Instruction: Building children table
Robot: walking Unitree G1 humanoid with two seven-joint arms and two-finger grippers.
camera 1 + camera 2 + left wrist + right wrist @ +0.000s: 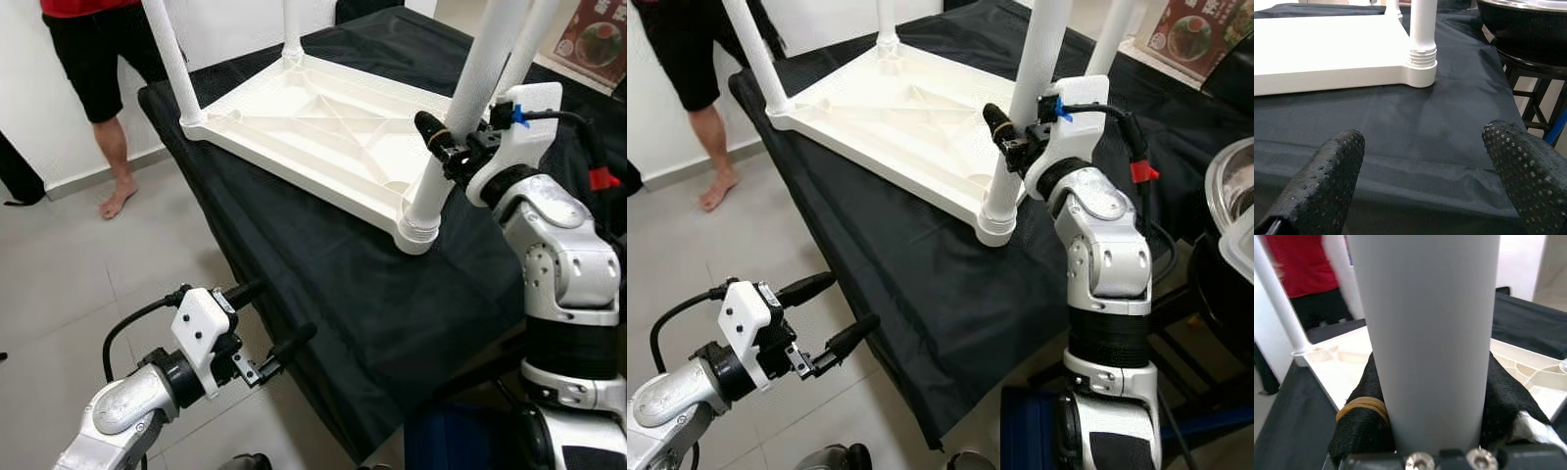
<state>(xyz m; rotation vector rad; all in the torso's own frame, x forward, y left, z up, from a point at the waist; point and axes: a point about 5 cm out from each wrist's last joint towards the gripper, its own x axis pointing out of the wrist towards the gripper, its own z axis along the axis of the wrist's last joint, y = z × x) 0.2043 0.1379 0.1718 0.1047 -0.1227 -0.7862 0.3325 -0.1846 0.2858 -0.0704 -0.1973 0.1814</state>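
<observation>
**Right gripper clamped on the near table leg; left gripper spread above the level of the cloth edge**

We see the white children's table top (323, 127) lying upside down on a black cloth (323, 284) in the upper centre of the left eye view. White legs rise from its corners. The near-corner leg (460, 117) stands in its threaded socket at the right of centre, close to the cloth's front edge.

We find the right gripper (1019, 132) at the upper right of centre in the right eye view, part-way up this leg. Its black fingers (1359, 423) press against both sides of the tube, so the jaws pinch the leg. A rubber band (1364, 409) wraps one finger in the lower left of the right wrist view. The silver right arm (563, 264) runs down the right edge of the frame.

We locate the left gripper (279, 318) in the lower left of the left eye view, over the grey floor tiles (59, 284) and just beside the hanging cloth. Its two fingers (1327, 181) stand well apart and hold nothing. In the left wrist view they point toward the socket corner of the table top.

A person's bare legs (118, 157) stand at the upper left, near the far leg (174, 64).
</observation>
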